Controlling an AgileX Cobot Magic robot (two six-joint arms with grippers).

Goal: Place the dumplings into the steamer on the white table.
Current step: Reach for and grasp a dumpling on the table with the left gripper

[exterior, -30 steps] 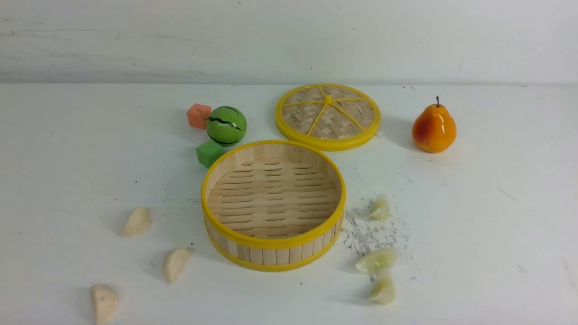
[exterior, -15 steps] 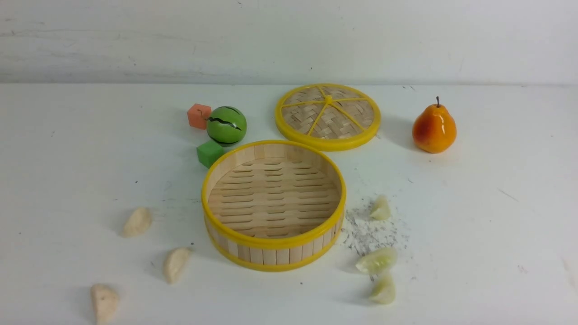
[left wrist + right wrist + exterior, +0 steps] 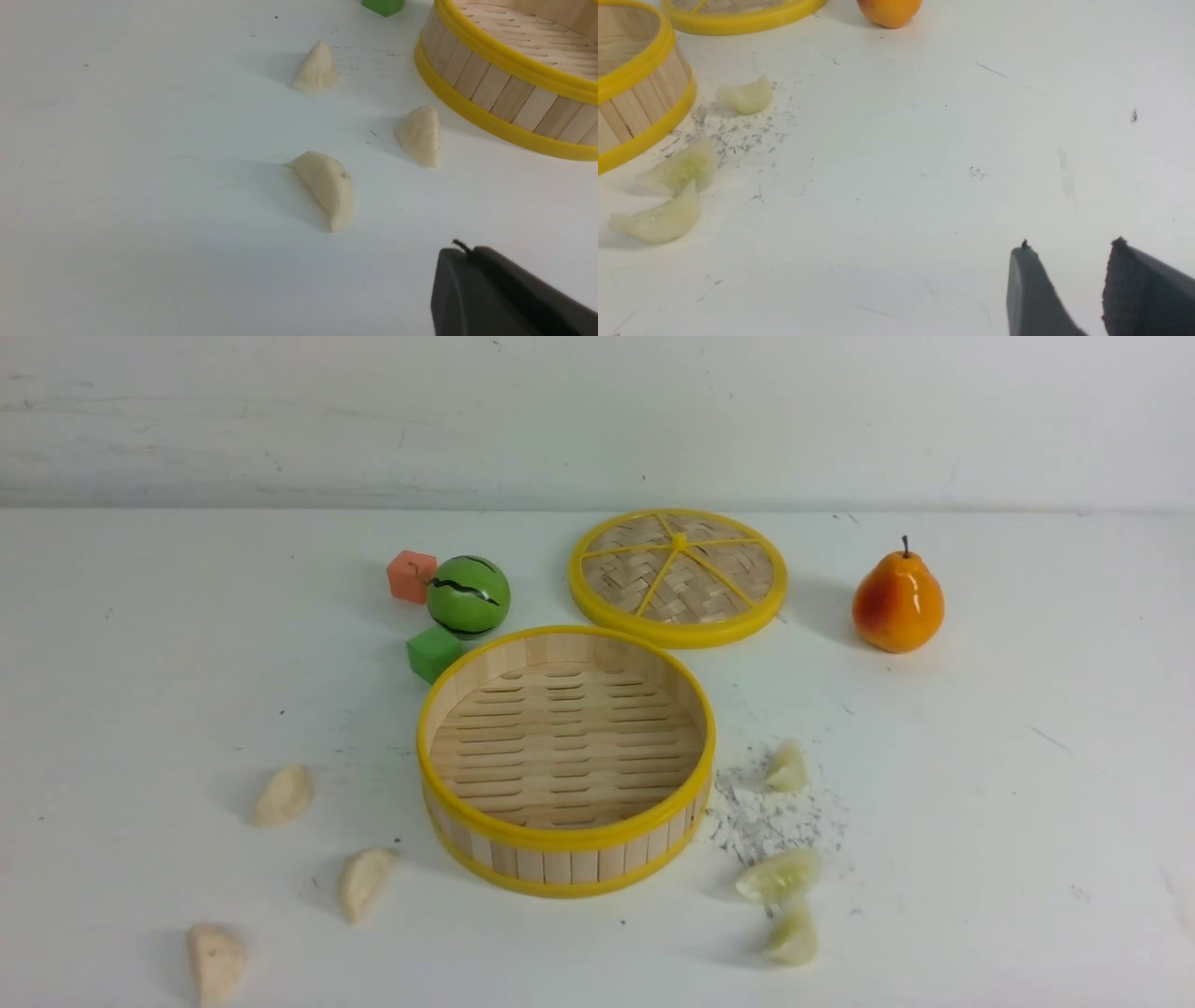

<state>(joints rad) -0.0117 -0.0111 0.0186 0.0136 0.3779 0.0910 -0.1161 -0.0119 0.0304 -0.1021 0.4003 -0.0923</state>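
Note:
The steamer (image 3: 560, 866) stands empty in the middle of the white table (image 3: 1008, 775). Three cream-beige dumplings (image 3: 283, 794) (image 3: 364, 883) (image 3: 215, 961) lie to its left, and three glossy pale green ones (image 3: 787, 766) (image 3: 778, 875) (image 3: 794, 934) lie to its right. Neither gripper shows in the front view. In the left wrist view my left gripper (image 3: 467, 249) is shut and empty, hovering short of the nearest beige dumpling (image 3: 327, 186). In the right wrist view my right gripper (image 3: 1070, 246) is open and empty, well away from the green dumplings (image 3: 658, 220).
The woven lid (image 3: 677, 577) lies flat behind the steamer, with an orange pear (image 3: 897, 600) to its right. A green watermelon ball (image 3: 468, 595), an orange cube (image 3: 411, 575) and a green cube (image 3: 432, 652) sit behind the steamer's left side. Grey scratch marks (image 3: 761, 817) lie among the green dumplings.

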